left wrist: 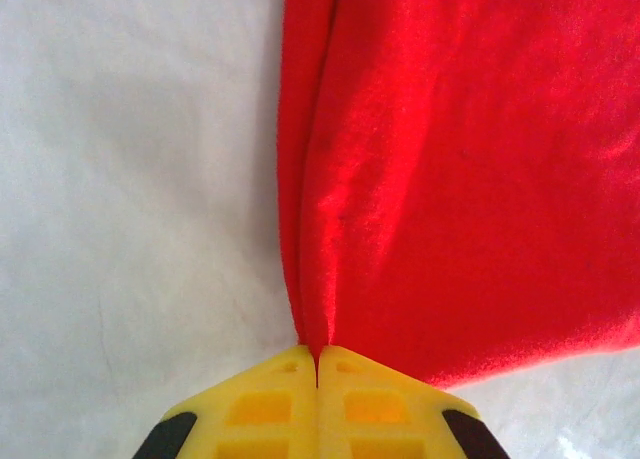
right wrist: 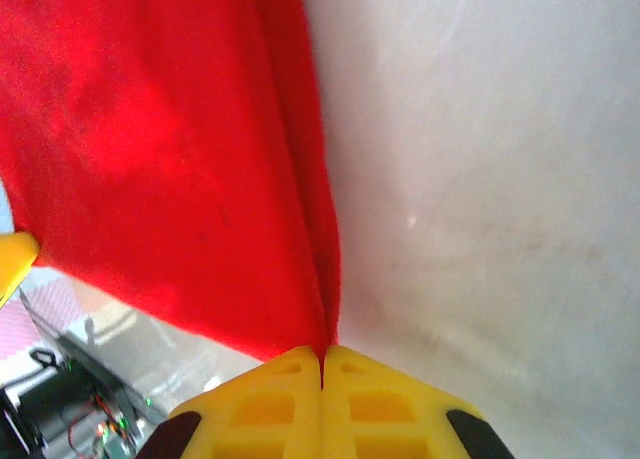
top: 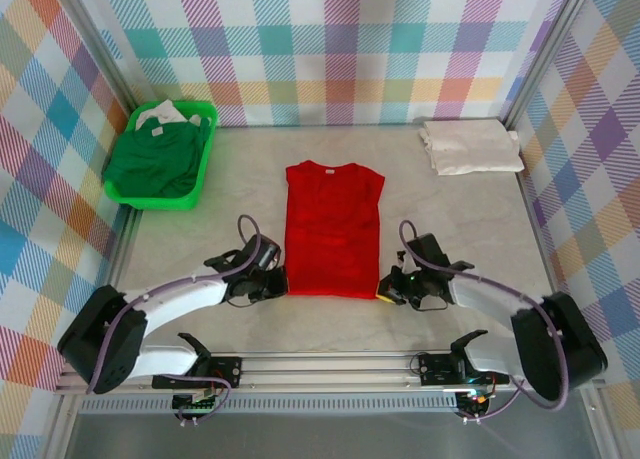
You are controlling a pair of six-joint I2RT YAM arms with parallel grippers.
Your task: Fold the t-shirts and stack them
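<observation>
There were three t-shirts on the table point(top: 200, 239), two arms, and one bright green plastic basket point(top: 160, 201). The red t-shirt point(top: 333, 229) lay in the middle, the cream-white t-shirt point(top: 470, 146) sat at the far right corner, and the dark green t-shirt point(top: 155, 159) was heaped in the basket at the far left.

A scrap of white cloth point(top: 160, 112) poked up behind the green one. Most of it was buried, and I could not tell what it was. From above, the tips of both claws were small and half lost against the red hem. The cream one was folded into a bundle, so its sleeves and collar were hidden.

The red tee lay flat with its sleeves turned in, making a long rectangle with the collar at the far end and the hem nearest the arms. Its cloth looked soft and slightly fuzzy, with gentle creases running toward each near corner.

The left gripper point(top: 275, 282) was at the near left corner of the hem. In its wrist view its yellow fingers point(left wrist: 260, 404) were pressed together, with the red edge pinched in the seam between them. The right gripper point(top: 388, 291) was at the near right corner, and its fingers point(right wrist: 380, 399) were likewise closed tight on a fold of the red cloth.
</observation>
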